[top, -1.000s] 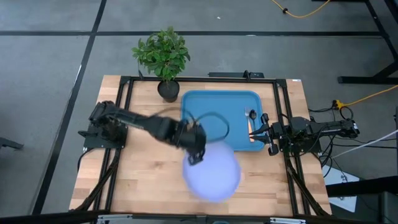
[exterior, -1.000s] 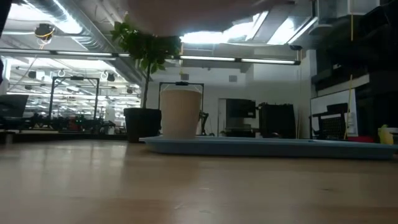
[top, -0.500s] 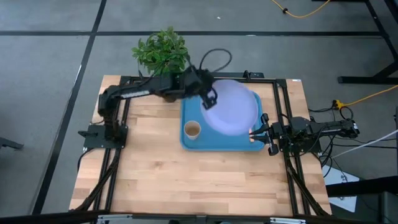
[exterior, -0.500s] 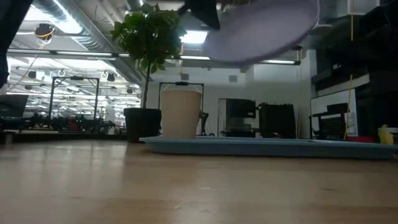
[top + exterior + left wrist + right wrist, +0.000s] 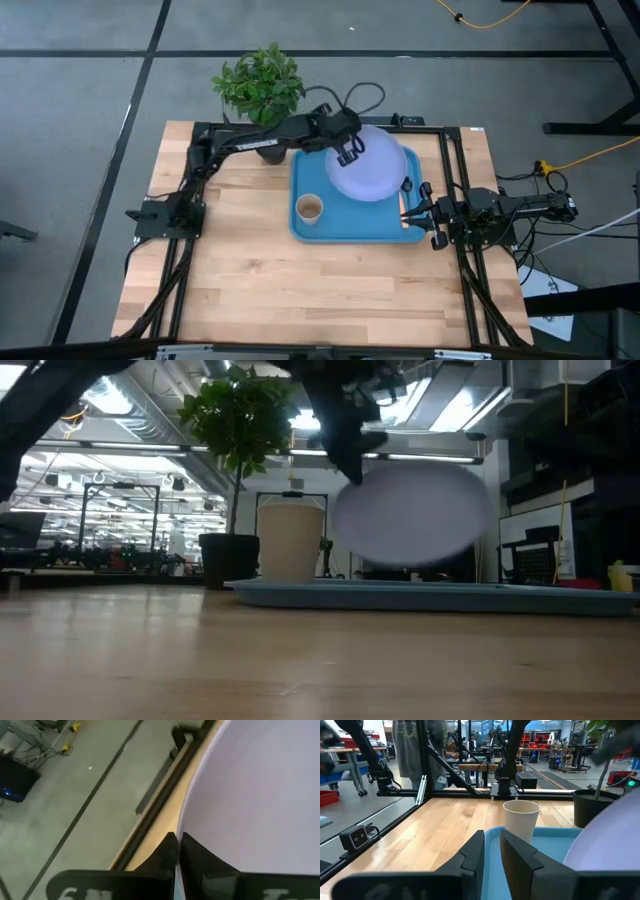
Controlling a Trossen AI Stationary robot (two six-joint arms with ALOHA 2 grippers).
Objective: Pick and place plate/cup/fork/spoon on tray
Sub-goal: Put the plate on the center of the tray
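Note:
The pale lavender plate [image 5: 375, 170] hangs tilted over the far right part of the blue tray [image 5: 345, 228], held by my left gripper [image 5: 348, 150]. In the low view the plate [image 5: 412, 515] shows as a steep oval below the gripper [image 5: 350, 455]; I cannot tell whether its lower edge touches the tray [image 5: 420, 595]. The tan cup [image 5: 309, 208] stands upright on the tray's near left part. The spoon's dark head [image 5: 406, 184] peeks out beside the plate. My right gripper [image 5: 418, 212] waits at the tray's right rim, its fingers nearly together and empty. My left gripper pinches the plate's rim [image 5: 186, 815] at its far left edge, one finger on each face. The fingers come from above and from the table's far left, slanting down. The plate hangs tilted below them, over the tray.
A potted plant [image 5: 262, 95] stands at the table's far edge, just left of the tray. An orange-handled utensil [image 5: 403, 212] lies on the tray's right side by my right gripper. Bare wooden table [image 5: 300, 290] spreads near and left. A person [image 5: 415, 745] stands beyond the table's left side.
My left gripper has carried the plate from over the table's near middle toward the far edge, over the tray, and then down. The plate has tipped from nearly flat to steeply tilted. My right gripper has kept still.

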